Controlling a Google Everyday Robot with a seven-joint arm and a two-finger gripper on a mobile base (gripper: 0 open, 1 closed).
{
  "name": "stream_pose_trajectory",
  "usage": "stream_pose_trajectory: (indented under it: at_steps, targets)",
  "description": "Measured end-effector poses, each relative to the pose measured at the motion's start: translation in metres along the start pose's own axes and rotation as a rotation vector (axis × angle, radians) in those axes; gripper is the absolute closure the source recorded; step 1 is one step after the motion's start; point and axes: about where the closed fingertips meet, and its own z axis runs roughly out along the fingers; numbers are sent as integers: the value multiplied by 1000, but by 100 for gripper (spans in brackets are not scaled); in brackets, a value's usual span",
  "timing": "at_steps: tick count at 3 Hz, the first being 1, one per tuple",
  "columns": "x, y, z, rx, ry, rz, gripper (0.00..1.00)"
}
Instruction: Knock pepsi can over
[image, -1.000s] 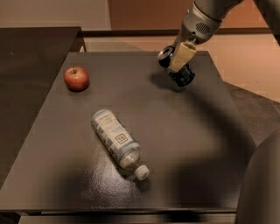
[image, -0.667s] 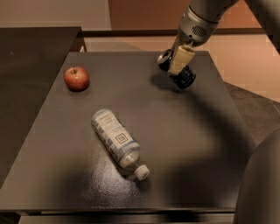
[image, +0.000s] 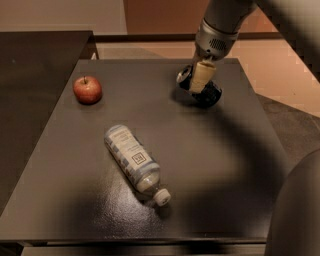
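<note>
Cream gripper (image: 202, 77) at the navy-black pepsi can (image: 212, 95) — red apple (image: 87, 90), blue-and-white-labelled bottle (image: 131, 157), dark grey table (image: 225, 165).

I'm looking at a dark tabletop (image: 210, 165) that's carrying three things right now. A red apple (image: 87, 90) is sitting near the left edge, toward the back. A clear water bottle (image: 132, 159) is lying on its side around the middle-front, with its white cap (image: 162, 197) pointing to the front right. The pepsi can (image: 212, 95) is resting tipped over near the back right, silver end facing left. The claw (image: 200, 86) is hanging right against it.
</note>
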Motion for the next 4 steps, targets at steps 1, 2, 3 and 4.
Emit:
stream_pose_trajectory:
  at_steps: [1, 2, 3, 4]
  targets:
    - [-2, 3, 8, -10, 29, -20, 35]
    - [-5, 6, 16, -26, 46, -33, 13]
    - [-7, 3, 18, -17, 39, -33, 0]
    - [-7, 3, 18, -17, 39, -33, 0]
